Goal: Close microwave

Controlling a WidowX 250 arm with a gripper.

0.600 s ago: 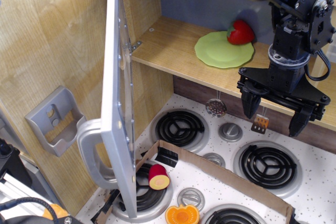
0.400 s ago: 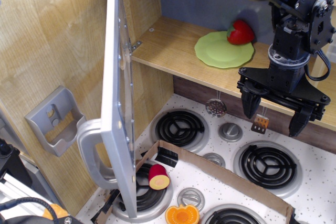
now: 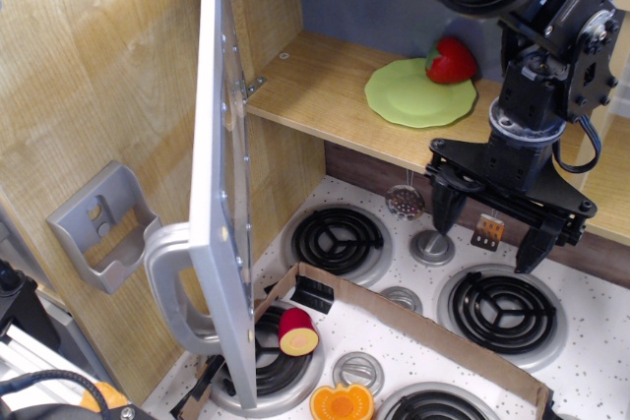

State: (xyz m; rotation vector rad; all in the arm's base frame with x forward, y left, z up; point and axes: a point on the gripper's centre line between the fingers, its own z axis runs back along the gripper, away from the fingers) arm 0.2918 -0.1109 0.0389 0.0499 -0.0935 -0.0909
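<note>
Fingers (image 3: 445,206) of the gripper (image 3: 487,233) hang spread wide, holding nothing, above the stove (four burners visible). The microwave (image 3: 219,174) door stands fully open at left; one green plate (image 3: 420,91) and one strawberry (image 3: 451,61) sit inside.

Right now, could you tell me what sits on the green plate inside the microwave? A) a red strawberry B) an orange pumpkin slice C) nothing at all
A: a red strawberry rests at the back edge of the green plate on the microwave's wooden floor.
</note>
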